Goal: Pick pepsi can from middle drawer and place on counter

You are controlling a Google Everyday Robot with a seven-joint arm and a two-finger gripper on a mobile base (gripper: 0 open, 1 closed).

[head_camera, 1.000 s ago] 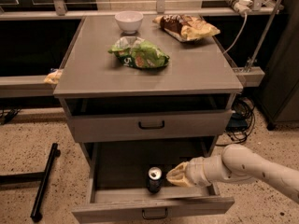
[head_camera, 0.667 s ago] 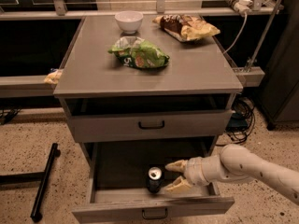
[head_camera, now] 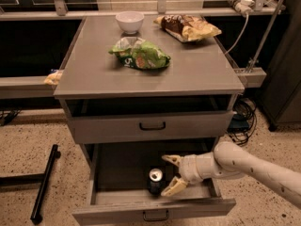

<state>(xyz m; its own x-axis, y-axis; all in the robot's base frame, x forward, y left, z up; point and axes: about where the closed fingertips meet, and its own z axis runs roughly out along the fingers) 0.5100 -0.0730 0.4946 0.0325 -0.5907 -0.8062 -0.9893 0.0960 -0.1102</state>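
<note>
I had the gripper (head_camera: 172, 174) down inside the middle drawer (head_camera: 115, 171), which stood pulled out toward the near side at the bottom of the cabinet; its two pale fingers (head_camera: 174, 187) were spread wide apart and gripping nothing, one toward the far side and one toward the near side, both pointing left. The pepsi can (head_camera: 155, 180) stood upright on the drawer floor, close to the near front wall and roughly at the middle of the drawer's width; it was just left of the gripper, at the mouth of the spread fingers rather than between them; the tip of the near finger lay very near the can's right side, and I could not tell whether it touched. The arm (head_camera: 249, 166) came in from the right and reached over the drawer's right side.

Above the open tray the upper drawer front (head_camera: 113, 128) was closed, its black handle (head_camera: 152, 125) at the centre. The counter (head_camera: 202, 69) carried a white bowl (head_camera: 130, 21) at the far edge, a green chip bag (head_camera: 139, 54) nearer the middle and a brown and yellow snack bag (head_camera: 188, 27) at the far right; all three were apart from one another. A black bar (head_camera: 44, 182) lay on the speckled floor to the left; a tangle of cables (head_camera: 242, 119) sat on the floor to the right of the cabinet.
</note>
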